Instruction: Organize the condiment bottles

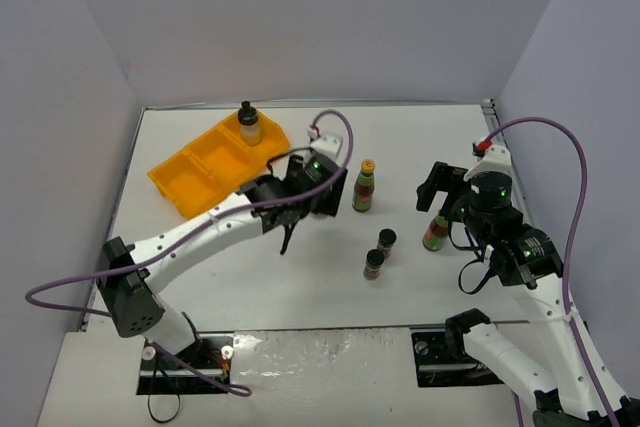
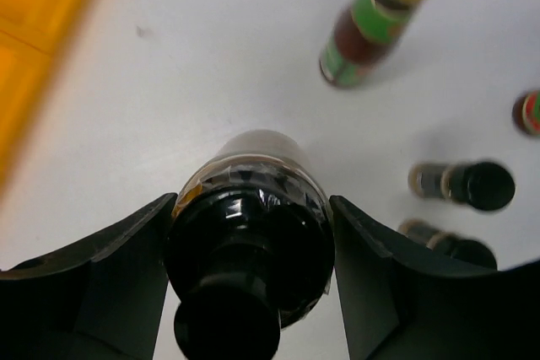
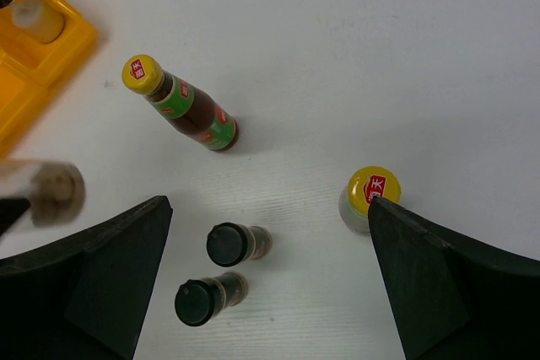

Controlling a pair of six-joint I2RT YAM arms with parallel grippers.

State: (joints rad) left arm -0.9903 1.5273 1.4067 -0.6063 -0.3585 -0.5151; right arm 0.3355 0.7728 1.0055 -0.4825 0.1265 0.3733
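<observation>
**Left tool holds a wide jar aloft; four bottles wait on the worktop**

Top external: an orange plastic compartment tray lies far left on the white worktop. One wide black-lidded jar stands upright in its far end compartment. The left arm stretches across, its wrist between the tray and a slim sauce bottle with a yellow cap and red-green label. Its load is hidden under the wrist from here. Two tiny black-capped spice jars, far one and near one, stand just beside each other. A second sauce bottle stands under the right arm's wrist.

Left wrist: the left tool is clamped on a second wide black-lidded jar, one finger on each side of the body. The side grip keeps the jar upright, which suits lowering it into a compartment. It appears lifted clear of the worktop. The tray edge shows at far left.

Right wrist: the right tool has its fingers spread wide with nothing between them. The second sauce bottle stands just inside the right finger; contact cannot be told. Probably stationed to take that bottle next.

Tally, as judged: one bottle in the tray, one in hand, four loose
</observation>
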